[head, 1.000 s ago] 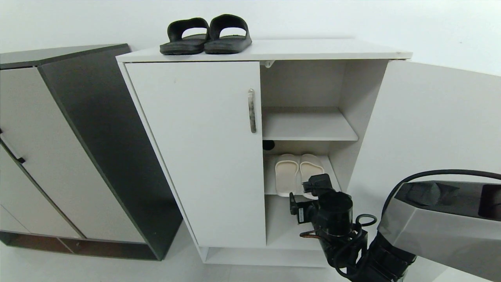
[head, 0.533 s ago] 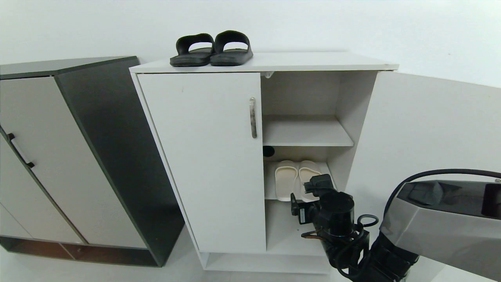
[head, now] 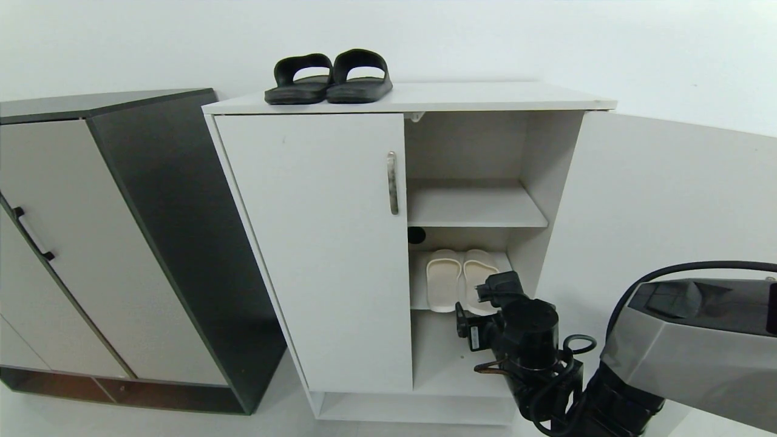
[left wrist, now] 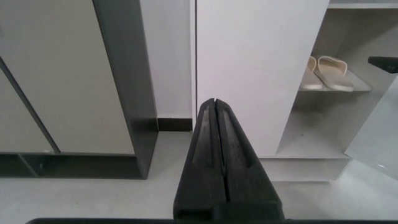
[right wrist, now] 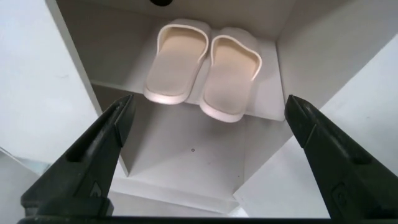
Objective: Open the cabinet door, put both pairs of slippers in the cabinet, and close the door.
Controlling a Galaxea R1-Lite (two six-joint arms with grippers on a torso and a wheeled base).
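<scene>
A pair of black slippers point(head: 328, 76) stands on top of the white cabinet point(head: 485, 96). A pair of cream slippers point(head: 461, 279) point(right wrist: 205, 65) point(left wrist: 328, 71) lies side by side on the cabinet's middle shelf. The right door point(head: 655, 200) is swung wide open; the left door point(head: 315, 243) is closed. My right gripper point(head: 495, 288) point(right wrist: 211, 109) hangs open just in front of the cream slippers, holding nothing. My left gripper point(left wrist: 216, 102) is shut and empty, low and well back from the cabinet's closed left door point(left wrist: 261, 62).
A dark grey cabinet point(head: 152, 243) point(left wrist: 118, 81) with pale doors stands close to the left of the white one. An upper shelf point(head: 476, 209) and the bottom compartment point(head: 449, 358) of the white cabinet are bare. Light floor lies in front.
The head camera shifted, so the whole scene sits lower than a second ago. My right arm has drawn slightly back and to the right from the shelf. The slippers have not moved.
</scene>
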